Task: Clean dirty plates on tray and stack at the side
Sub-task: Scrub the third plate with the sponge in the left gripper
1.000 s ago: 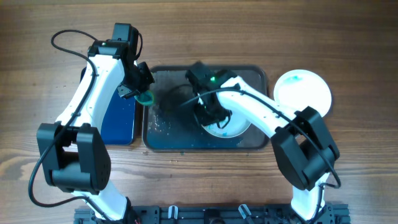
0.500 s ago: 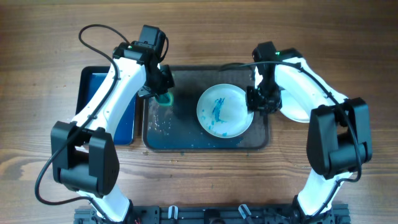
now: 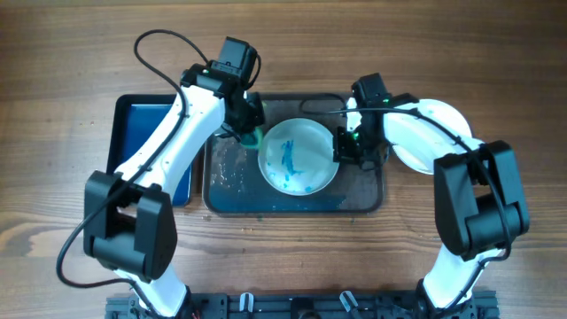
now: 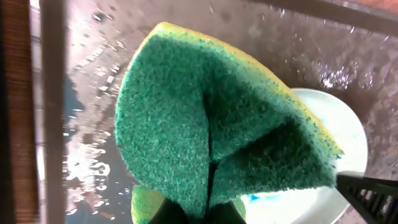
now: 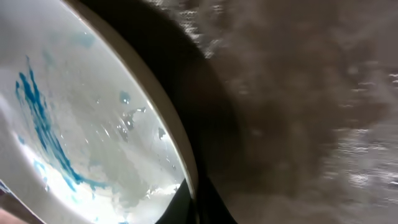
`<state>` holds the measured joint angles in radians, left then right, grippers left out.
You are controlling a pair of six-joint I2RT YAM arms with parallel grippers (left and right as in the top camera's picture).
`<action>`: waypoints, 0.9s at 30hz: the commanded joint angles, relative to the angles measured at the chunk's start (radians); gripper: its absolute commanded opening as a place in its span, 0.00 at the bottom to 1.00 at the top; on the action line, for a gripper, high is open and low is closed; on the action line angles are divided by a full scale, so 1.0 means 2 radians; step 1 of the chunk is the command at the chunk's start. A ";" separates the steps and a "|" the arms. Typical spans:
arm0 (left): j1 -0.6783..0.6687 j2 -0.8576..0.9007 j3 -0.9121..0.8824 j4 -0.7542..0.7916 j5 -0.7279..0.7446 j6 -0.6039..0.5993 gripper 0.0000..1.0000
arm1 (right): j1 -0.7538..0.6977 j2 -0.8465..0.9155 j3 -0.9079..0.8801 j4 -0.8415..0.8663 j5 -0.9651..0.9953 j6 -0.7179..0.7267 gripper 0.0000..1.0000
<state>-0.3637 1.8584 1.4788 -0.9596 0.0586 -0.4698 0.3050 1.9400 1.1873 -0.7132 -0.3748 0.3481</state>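
Observation:
A white plate (image 3: 297, 158) with blue smears lies tilted on the dark tray (image 3: 359, 199). My right gripper (image 3: 344, 149) is shut on its right rim; in the right wrist view the rim (image 5: 180, 155) runs between the fingers (image 5: 198, 208). My left gripper (image 3: 249, 130) is shut on a folded green and yellow sponge (image 4: 211, 118), held at the plate's upper left edge. A second white plate (image 3: 438, 133) lies on the table right of the tray, partly under my right arm. A third plate is not visible.
A smaller blue tray (image 3: 137, 133) with a black rim lies left of the dark tray, partly under my left arm. Water drops and residue (image 3: 232, 168) cover the dark tray's left part. Wooden table all around.
My right gripper closed on the plate's right rim and the plate shifted left. My left gripper with the sponge moved right to the plate's edge.

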 commanded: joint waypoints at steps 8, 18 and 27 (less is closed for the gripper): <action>-0.060 0.102 0.003 -0.008 0.001 -0.075 0.04 | 0.042 0.004 0.006 0.040 0.032 0.100 0.04; -0.096 0.127 -0.048 0.081 0.231 0.127 0.04 | 0.042 0.004 0.006 0.045 0.030 0.091 0.04; 0.017 0.127 -0.042 -0.015 -0.140 -0.207 0.04 | 0.042 0.004 0.006 0.043 0.030 0.085 0.04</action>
<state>-0.4503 2.0682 1.4281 -0.9123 0.1066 -0.6422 0.3943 1.9408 1.1877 -0.6174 -0.3214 0.5266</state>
